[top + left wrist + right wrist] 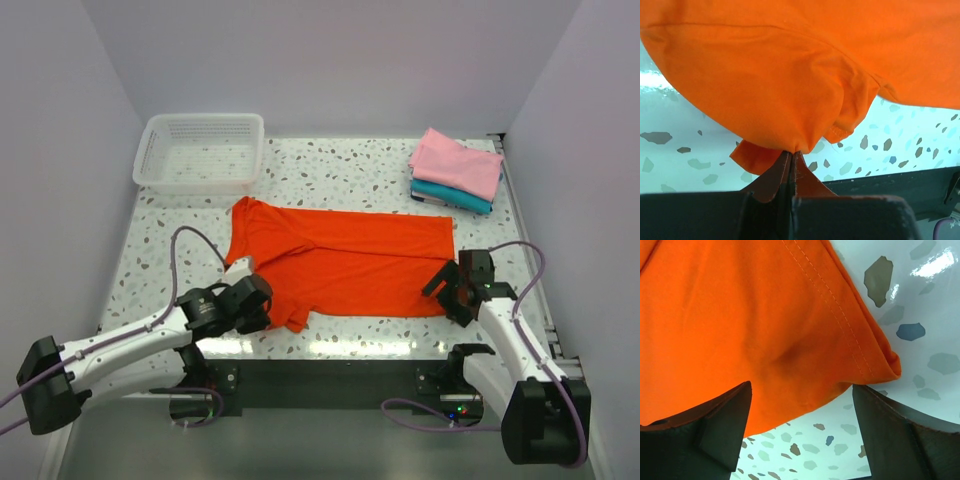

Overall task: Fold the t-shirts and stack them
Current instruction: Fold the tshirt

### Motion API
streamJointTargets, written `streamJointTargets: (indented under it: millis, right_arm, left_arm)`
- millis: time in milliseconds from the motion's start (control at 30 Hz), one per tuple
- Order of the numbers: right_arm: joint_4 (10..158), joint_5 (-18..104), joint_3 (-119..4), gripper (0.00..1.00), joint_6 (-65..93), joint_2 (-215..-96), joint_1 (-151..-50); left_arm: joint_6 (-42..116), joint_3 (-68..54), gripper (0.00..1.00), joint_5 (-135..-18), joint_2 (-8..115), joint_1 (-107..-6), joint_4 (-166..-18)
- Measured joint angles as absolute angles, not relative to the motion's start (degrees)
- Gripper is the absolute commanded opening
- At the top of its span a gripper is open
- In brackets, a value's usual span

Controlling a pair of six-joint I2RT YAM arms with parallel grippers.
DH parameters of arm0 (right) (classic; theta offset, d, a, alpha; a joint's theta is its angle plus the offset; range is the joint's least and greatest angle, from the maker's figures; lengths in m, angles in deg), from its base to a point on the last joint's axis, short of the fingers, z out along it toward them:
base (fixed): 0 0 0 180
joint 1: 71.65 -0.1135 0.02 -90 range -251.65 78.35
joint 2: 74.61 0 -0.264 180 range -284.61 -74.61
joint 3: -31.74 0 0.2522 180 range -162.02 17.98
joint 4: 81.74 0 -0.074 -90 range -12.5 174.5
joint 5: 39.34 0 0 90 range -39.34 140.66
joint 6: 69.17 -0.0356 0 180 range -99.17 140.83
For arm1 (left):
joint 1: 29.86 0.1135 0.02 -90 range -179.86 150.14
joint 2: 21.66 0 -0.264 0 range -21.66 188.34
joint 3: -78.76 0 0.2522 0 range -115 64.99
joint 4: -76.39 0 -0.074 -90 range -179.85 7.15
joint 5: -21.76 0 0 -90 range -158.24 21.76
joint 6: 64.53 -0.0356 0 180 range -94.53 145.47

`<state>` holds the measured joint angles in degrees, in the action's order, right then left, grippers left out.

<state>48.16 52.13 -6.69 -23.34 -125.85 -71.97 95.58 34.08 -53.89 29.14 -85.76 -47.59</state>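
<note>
Speckled terrazzo table is carrying everything. Orange-red t-shirt is lying mid-table with its far side folded over, collar end to the left, hem to the right, and its near sleeve is reaching toward the front edge. White mesh basket is sitting at the far left corner, just beyond the shirt's far edge. Pink t-shirt is resting folded on top of the folded teal t-shirt at the far right corner, apart from the orange one. Left gripper is pinching a bunched fold of the orange shirt by the near sleeve, jaws pressed tight on the cloth, which is bulging above the tabletop around the pinch. Right gripper is sitting at the near right hem corner, jaws spread wide. The stitched hem is lying between them, not clamped.
</note>
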Motion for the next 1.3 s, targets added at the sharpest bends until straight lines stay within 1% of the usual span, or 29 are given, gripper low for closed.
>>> streamJointTargets:
  millis: [100, 267, 433, 533, 567, 667, 767, 800, 867, 1100, 1300]
  right_arm:
    - [50.0, 52.2, -6.5, 0.77, -23.6, -127.6, -72.0]
    - [51.3, 53.0, -6.4, 0.63, -23.7, -128.3, -72.0]
    - [50.4, 54.2, -6.3, 0.54, -23.5, -127.7, -72.0]
    - [48.8, 54.8, -6.3, 0.43, -23.4, -126.1, -72.0]
    - [48.6, 55.2, -6.2, 0.36, -23.2, -125.3, -72.0]
    - [48.6, 55.9, -5.8, 0.22, -23.4, -123.6, -72.0]
    - [49.2, 55.8, -5.8, 0.09, -23.1, -124.2, -72.0]
    - [49.5, 55.7, -5.8, 0.07, -22.9, -124.7, -72.0]
    - [49.8, 55.6, -5.8, 0.04, -22.6, -125.5, -72.0]
    - [49.6, 55.6, -6.7, 0.04, -21.1, -125.5, -72.0]
    - [49.8, 55.3, -9.9, 0.04, -19.6, -127.1, -72.0]
  left_arm:
    - [94.7, 33.7, 0.00, -53.6, 29.1, -84.2, -47.8]
    - [93.1, 33.4, 0.00, -53.8, 28.9, -80.7, -48.7]
    - [90.6, 33.2, 0.00, -54.2, 28.9, -76.8, -49.1]
    - [89.7, 32.6, 0.00, -54.4, 29.1, -76.4, -49.1]
    - [89.3, 32.5, 0.00, -54.4, 29.1, -76.4, -49.3]
    - [88.8, 32.3, 0.00, -54.4, 29.4, -76.0, -49.8]
    - [88.2, 32.3, 0.00, -54.3, 29.9, -75.6, -50.0]
    - [88.0, 32.3, 0.00, -54.3, 30.0, -75.6, -50.0]
    - [87.7, 32.1, 0.00, -54.3, 30.1, -75.2, -50.0]
    - [87.3, 29.5, 0.00, -52.8, 30.3, -74.3, -50.2]
    - [85.9, 27.3, 0.00, -50.9, 32.6, -72.5, -52.1]
